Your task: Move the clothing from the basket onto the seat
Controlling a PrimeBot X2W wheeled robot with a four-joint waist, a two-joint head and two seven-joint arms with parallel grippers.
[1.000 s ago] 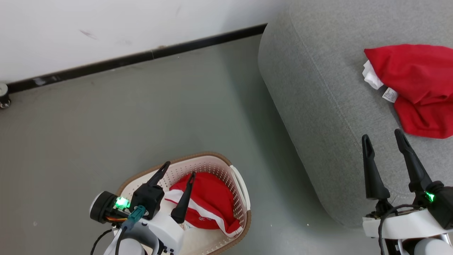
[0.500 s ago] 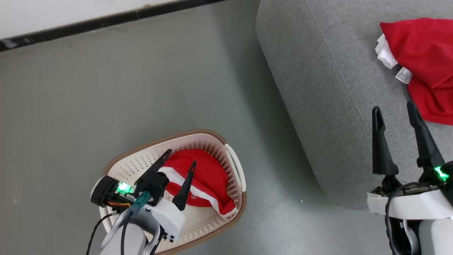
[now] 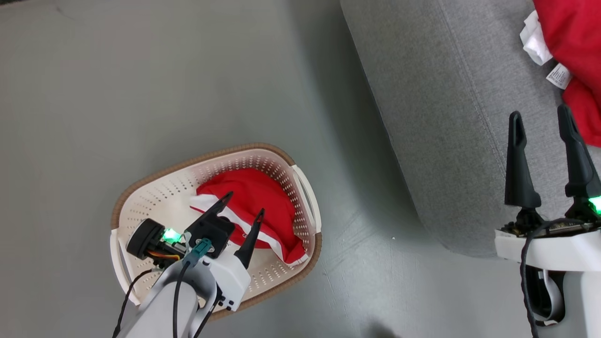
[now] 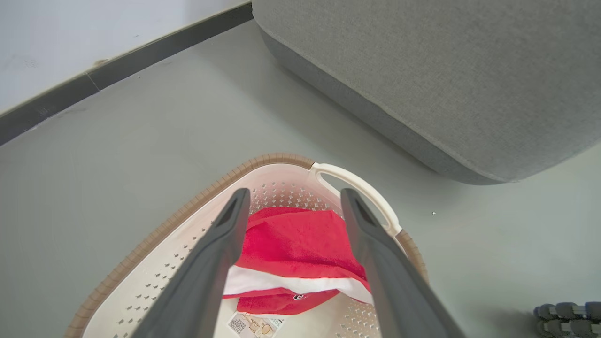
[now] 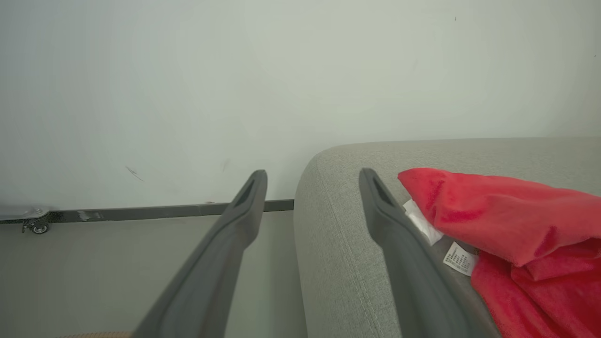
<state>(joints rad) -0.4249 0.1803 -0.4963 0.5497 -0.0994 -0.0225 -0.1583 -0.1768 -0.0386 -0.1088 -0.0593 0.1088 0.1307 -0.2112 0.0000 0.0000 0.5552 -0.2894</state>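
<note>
A red garment with a white stripe [image 3: 256, 202] [image 4: 293, 246] lies in the right half of the cream basket [image 3: 155, 197] [image 4: 188, 213] on the floor. My left gripper [image 3: 244, 203] [image 4: 292, 195] hangs open just above that garment, fingers either side of it, holding nothing. Another piece of red clothing [image 3: 575, 56] [image 5: 512, 220] with a white label rests on the grey seat [image 3: 446, 117] [image 5: 338, 244] at the upper right. My right gripper [image 3: 540, 115] [image 5: 312, 176] stands open over the seat's front part, beside that garment and empty.
Grey floor [image 3: 141, 84] surrounds the basket, with a strip of it between basket and seat. In the right wrist view a white wall with a dark baseboard [image 5: 141, 212] runs behind, and a small caster wheel [image 5: 37, 227] sits at the far left.
The head camera has tilted down, so the wall has left the picture. My left gripper has dropped deeper into the basket toward the garment. The right gripper stays open.
</note>
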